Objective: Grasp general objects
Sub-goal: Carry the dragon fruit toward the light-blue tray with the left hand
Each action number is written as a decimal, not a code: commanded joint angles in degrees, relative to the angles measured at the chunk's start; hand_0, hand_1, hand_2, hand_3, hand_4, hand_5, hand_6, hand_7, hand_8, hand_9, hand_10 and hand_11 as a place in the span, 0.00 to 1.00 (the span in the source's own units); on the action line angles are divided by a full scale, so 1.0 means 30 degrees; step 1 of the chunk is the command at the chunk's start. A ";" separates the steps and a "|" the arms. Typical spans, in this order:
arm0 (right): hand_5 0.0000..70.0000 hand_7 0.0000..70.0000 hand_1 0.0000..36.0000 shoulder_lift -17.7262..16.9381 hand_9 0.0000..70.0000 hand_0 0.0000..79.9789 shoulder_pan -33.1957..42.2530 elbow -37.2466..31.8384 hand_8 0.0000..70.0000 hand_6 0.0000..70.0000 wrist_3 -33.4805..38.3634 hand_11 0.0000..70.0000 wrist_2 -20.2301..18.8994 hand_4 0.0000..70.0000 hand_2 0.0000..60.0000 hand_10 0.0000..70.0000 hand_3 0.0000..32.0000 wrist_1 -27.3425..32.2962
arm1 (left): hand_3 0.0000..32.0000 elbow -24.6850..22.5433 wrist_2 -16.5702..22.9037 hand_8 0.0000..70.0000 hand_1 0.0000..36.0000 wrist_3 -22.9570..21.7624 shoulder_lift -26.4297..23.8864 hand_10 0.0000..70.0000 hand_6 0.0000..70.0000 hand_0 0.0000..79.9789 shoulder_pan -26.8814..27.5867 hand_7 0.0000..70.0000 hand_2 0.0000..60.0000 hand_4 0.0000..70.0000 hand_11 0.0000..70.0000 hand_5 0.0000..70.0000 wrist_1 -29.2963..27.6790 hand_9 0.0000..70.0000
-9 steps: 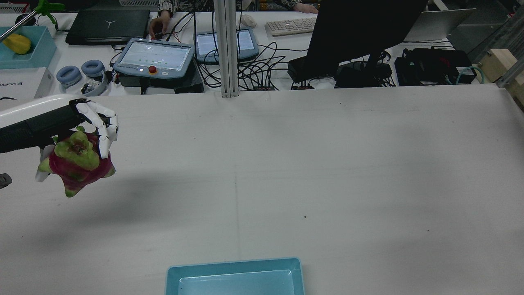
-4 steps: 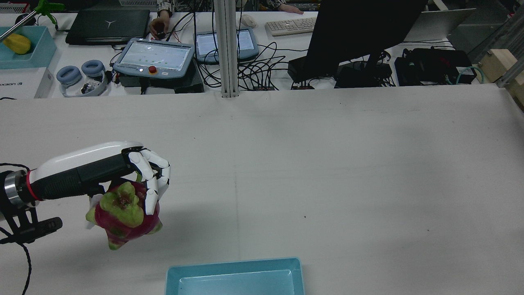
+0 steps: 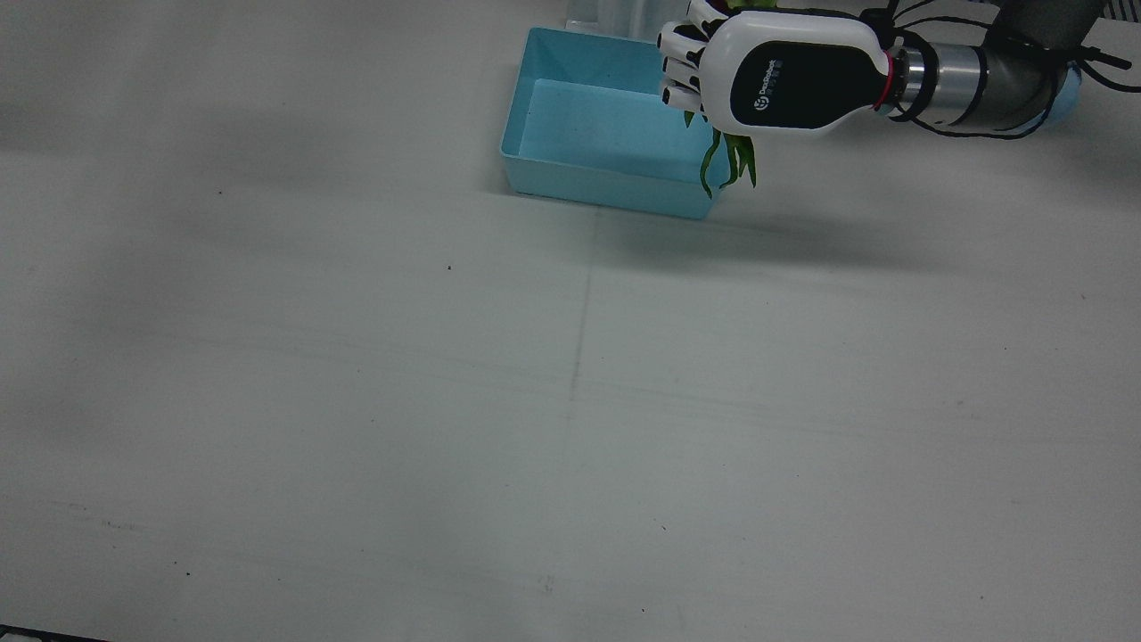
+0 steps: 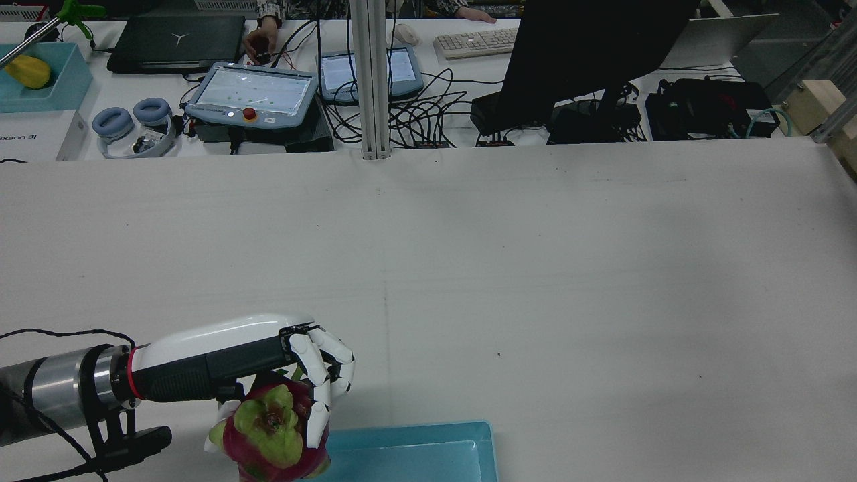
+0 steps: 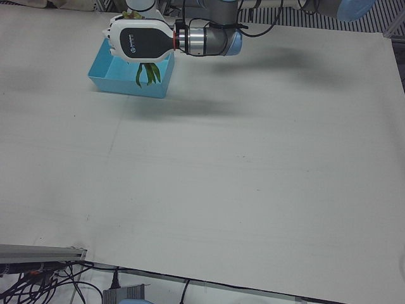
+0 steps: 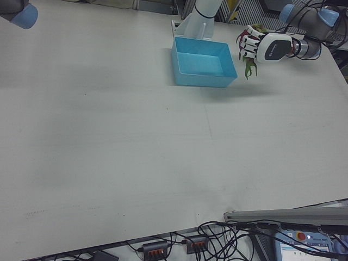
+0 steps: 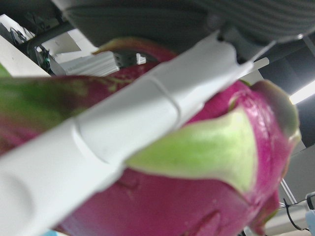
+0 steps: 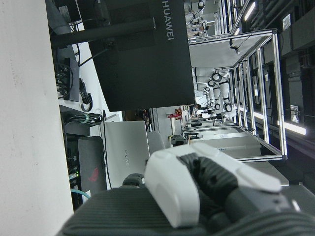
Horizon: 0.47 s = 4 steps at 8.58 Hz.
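Observation:
A pink and green dragon fruit point(image 4: 271, 435) hangs in the air, with my left hand point(image 4: 268, 365) shut on it from the side. It is held over the left end of the light blue bin point(image 4: 402, 434) at the table's near edge. From the front, the left hand point(image 3: 784, 80) covers the fruit, and only its green leaf tips point(image 3: 731, 160) dangle past the bin's wall point(image 3: 606, 178). The left hand view is filled by the dragon fruit point(image 7: 197, 196) with a white finger point(image 7: 147, 128) across it. Only part of my right hand point(image 8: 197, 187) shows, in its own view, and its fingers cannot be read.
Behind the table stands a bench with two teach pendants point(image 4: 251, 94), a black monitor point(image 4: 589, 53), cables, headphones point(image 4: 134, 124) and a second blue bin holding a yellow fruit point(image 4: 27, 70). A person's hand point(image 4: 258, 43) rests there. A vertical post point(image 4: 371, 80) rises at the table's back edge.
My left hand has carried the dragon fruit from the far left of the table toward the near edge and to the right, up to the blue bin's left end.

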 commanded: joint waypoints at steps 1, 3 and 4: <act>0.00 0.00 0.00 0.0000 0.00 0.00 0.0000 0.0000 0.00 0.00 0.0000 0.00 -0.0001 0.00 0.00 0.00 0.00 0.0029 | 0.00 0.0085 -0.0975 1.00 1.00 0.1017 -0.1059 1.00 1.00 1.00 0.3147 1.00 1.00 1.00 1.00 1.00 0.0371 1.00; 0.00 0.00 0.00 0.0000 0.00 0.00 0.0000 0.0000 0.00 0.00 0.0000 0.00 -0.0001 0.00 0.00 0.00 0.00 0.0000 | 0.00 0.0115 -0.1004 1.00 1.00 0.1868 -0.1152 1.00 1.00 1.00 0.4292 1.00 1.00 1.00 1.00 1.00 0.0609 1.00; 0.00 0.00 0.00 0.0000 0.00 0.00 0.0000 0.0000 0.00 0.00 0.0000 0.00 -0.0001 0.00 0.00 0.00 0.00 0.0000 | 0.00 0.0115 -0.1033 1.00 1.00 0.1931 -0.1152 1.00 1.00 1.00 0.4500 1.00 1.00 1.00 1.00 1.00 0.0610 1.00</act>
